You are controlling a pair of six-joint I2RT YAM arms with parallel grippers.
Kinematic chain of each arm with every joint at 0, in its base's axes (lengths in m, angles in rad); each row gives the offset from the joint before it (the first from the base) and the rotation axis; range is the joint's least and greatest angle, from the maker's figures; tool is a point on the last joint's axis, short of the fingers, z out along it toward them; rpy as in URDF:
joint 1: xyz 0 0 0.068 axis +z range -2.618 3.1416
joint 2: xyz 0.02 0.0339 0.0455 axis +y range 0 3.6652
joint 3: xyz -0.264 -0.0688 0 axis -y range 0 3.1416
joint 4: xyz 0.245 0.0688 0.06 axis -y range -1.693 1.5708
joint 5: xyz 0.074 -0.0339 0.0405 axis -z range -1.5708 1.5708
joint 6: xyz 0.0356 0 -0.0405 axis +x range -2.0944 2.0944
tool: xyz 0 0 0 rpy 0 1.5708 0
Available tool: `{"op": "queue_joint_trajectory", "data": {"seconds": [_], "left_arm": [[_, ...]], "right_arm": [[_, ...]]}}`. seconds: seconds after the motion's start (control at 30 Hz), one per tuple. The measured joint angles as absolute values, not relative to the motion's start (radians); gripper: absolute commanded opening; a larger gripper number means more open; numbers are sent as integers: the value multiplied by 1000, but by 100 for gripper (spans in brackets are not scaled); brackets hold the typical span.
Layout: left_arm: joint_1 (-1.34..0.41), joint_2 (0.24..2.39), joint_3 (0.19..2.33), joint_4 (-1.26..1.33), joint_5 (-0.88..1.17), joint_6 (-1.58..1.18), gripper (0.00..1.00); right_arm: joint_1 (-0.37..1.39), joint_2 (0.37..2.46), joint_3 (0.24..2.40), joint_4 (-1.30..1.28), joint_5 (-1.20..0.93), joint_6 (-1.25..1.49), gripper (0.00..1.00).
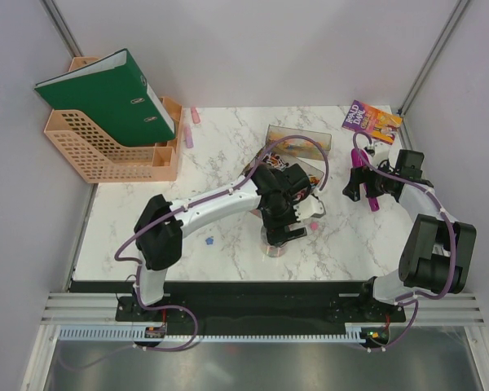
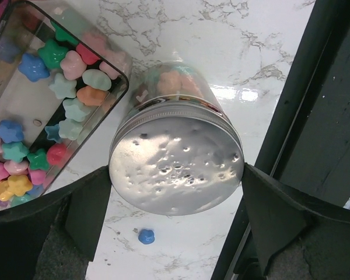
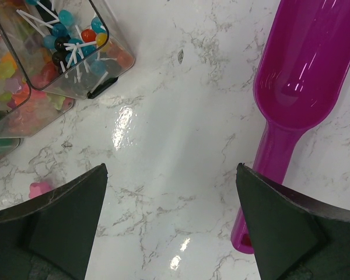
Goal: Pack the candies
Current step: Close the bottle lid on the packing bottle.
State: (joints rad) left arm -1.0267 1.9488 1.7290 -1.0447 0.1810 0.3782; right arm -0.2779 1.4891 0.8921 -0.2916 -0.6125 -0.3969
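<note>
Left gripper [image 2: 175, 175] is straddling the capped jar [image 2: 181, 151], spread wide, clamp unclear, likely steadying the packed candies [image 2: 170, 81]; right gripper [image 3: 170, 175] is hovering fully open, empty, beside the scoop [image 3: 309, 64].

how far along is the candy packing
Done: small clear round jar holds some candies, dented silver lid on. In hand: nothing clearly; left gripper flanks that lid, right gripper open beside the purple plastic scoop. Left: stray blue candy and pink candy on the marble table.
</note>
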Motion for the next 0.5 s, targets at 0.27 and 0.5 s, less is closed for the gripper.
{"op": "queue_joint_trajectory", "data": {"seconds": [0.27,0.5], "left_arm": [[-1030,1932,1756,-1046,153,379,100],[-1030,1853,1778,-1048,153,379,100]], "right_arm": [[-278,1470,890,-291,-612,-397,98],[-278,1467,891,-299,-612,-398,98]]}}
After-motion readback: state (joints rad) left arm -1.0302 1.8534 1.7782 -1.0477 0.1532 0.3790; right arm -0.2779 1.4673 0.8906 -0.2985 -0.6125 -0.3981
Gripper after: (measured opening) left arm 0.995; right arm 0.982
